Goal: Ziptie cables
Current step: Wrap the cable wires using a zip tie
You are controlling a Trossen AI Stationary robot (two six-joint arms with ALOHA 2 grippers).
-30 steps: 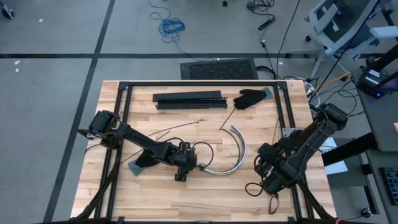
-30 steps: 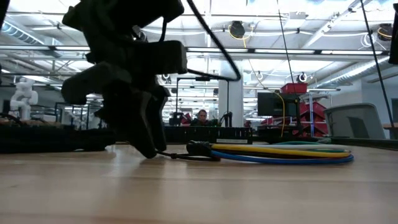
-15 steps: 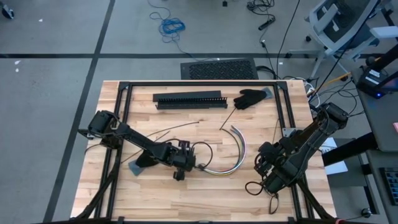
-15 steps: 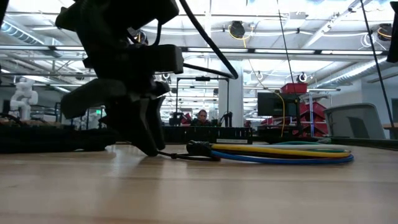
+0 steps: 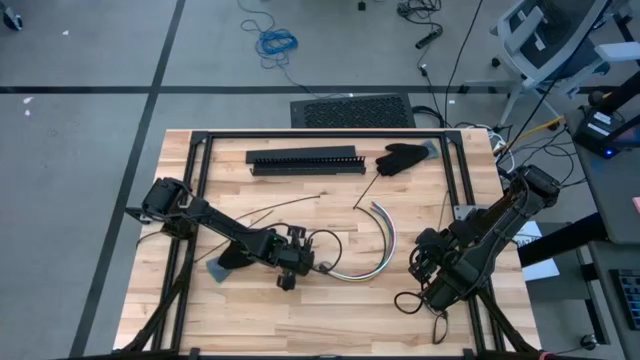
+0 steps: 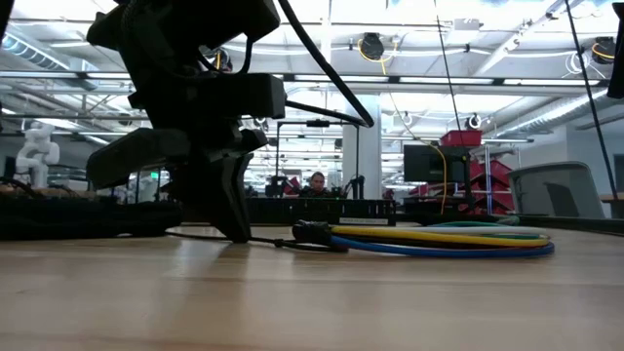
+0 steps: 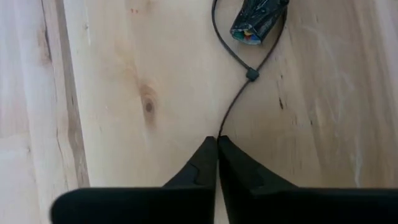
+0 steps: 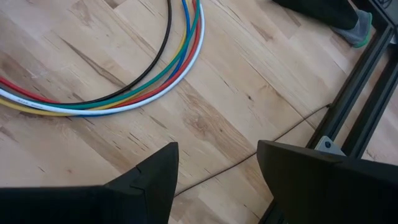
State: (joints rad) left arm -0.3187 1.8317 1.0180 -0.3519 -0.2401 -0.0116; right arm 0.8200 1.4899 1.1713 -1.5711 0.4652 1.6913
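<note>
The cables (image 5: 385, 245) lie on the table in an arc of coloured wires (image 8: 177, 71). Their bundled end (image 7: 258, 22) sits inside the loose loop of a black zip tie (image 7: 251, 74). My left gripper (image 7: 216, 142) stands just short of that end, near the table's front middle (image 5: 286, 274). It slants down onto the wood and is shut on the tie's tail. My right gripper (image 8: 216, 149) hangs open above the table's right side (image 5: 428, 268), to the right of the arc, with nothing between its fingers. My left gripper pinches the zip tie's thin free tail (image 7: 219, 127) between its two fingertips. The fingers come from above, slanting down, with their tips at the tabletop (image 6: 234, 234). The tail runs straight from the fingers to the tie's head, beyond which the loop lies slack around the cables' end.
A long black slotted bar (image 5: 305, 160) and a black glove (image 5: 400, 157) lie at the far edge. Loose black strips (image 5: 285, 207) (image 5: 365, 190) lie mid-table. A black metal frame (image 5: 195, 190) rims the table. Bare wood stretches along the near edge.
My left gripper has stayed in place, rolled a little at the wrist and shut on the zip tie's tail. The cables and the right arm have not moved.
</note>
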